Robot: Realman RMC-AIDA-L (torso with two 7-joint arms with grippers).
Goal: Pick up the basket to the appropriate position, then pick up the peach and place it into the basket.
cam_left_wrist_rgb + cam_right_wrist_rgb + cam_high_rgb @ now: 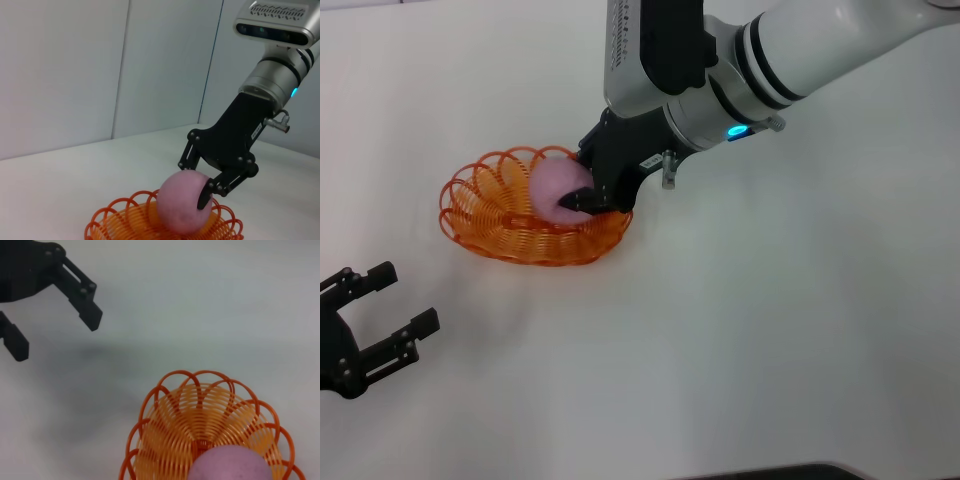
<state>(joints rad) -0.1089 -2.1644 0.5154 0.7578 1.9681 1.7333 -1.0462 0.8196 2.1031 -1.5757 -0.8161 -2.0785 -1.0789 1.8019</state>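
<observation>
The orange wire basket (498,218) rests on the white table, left of centre in the head view. Inside it is the pink peach (553,186), low over the basket's right half. My right gripper (583,181) reaches down from the upper right and is shut on the peach, one black finger on each side. The left wrist view shows the same grip: peach (179,206), right gripper (194,182), basket (116,222). My left gripper (404,301) hovers open and empty near the front left corner, apart from the basket. The right wrist view shows the basket (183,409), the peach (231,465) and the left gripper (55,336).
The white table (780,330) stretches bare to the right and front of the basket. A pale wall (75,70) stands behind the table in the left wrist view.
</observation>
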